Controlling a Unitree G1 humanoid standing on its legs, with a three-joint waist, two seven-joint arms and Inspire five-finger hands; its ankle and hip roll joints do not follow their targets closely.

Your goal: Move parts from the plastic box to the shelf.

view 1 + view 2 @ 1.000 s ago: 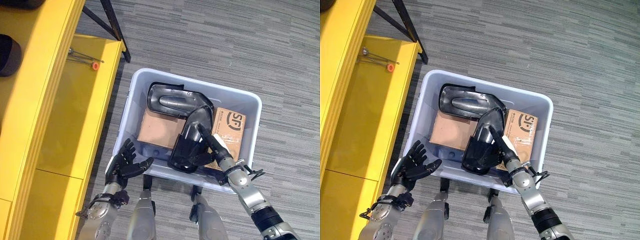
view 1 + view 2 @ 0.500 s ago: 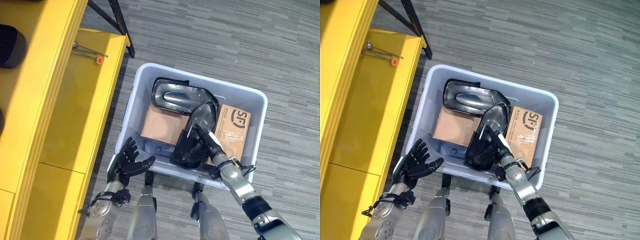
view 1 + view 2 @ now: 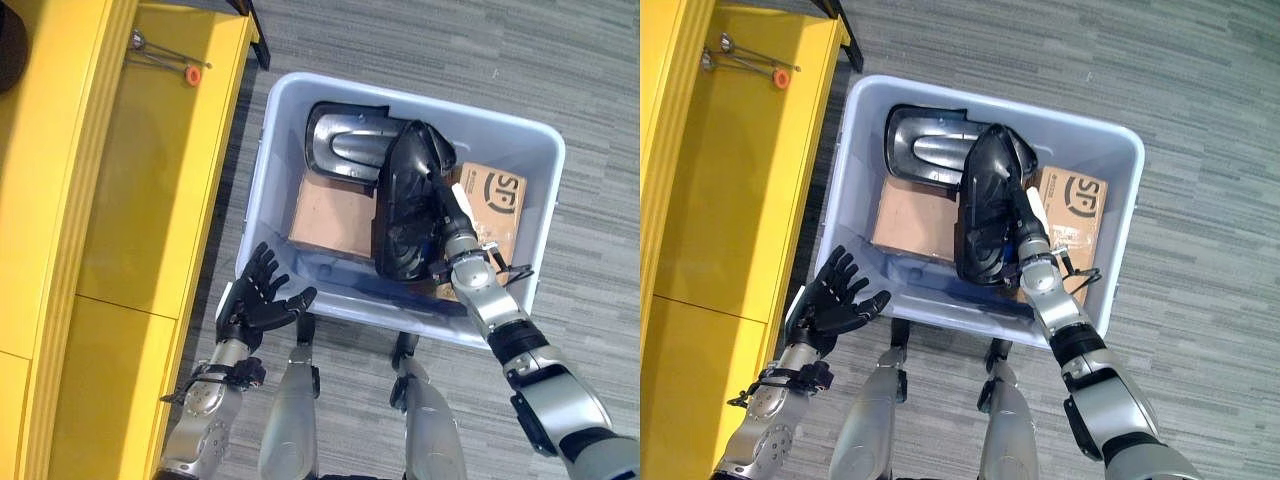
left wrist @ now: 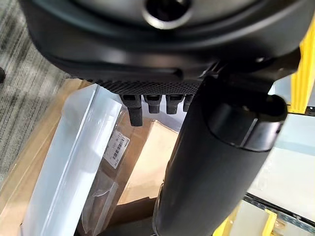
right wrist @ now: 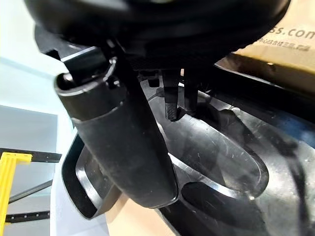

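Step in hand, by the look of it: picking the first part out of the pale blue-grey plastic box (image 3: 268,180) standing on the grey carpet (image 3: 560,60). Right hand (image 3: 447,212) reaching into the box, fingers laid along the inner face of a glossy black moulded plastic part (image 3: 405,215) but not yet pinching it against the thumb, judging from the right wrist view, where fingertips (image 5: 172,105) press into the part's hollow. Part tilted up on edge, leaning over a second black moulded part (image 3: 345,150) that lies flat at the far end of the box. Beneath both, a plain brown cardboard piece (image 3: 330,215) and, beside the right hand, a printed cardboard carton (image 3: 495,195). Left hand (image 3: 262,303) hanging outside the box at its near left corner, fingers spread wide, holding nothing. Yellow shelf (image 3: 110,200) just beside the box on the left, bearing a thin metal tool with an orange tip (image 3: 165,62) at its far end.

Next move, probably: gripping and lifting the part clear of the box rim, then carrying it leftward over the shelf surface; a firm pinch needed, since the smooth curved shell looks apt to slip.
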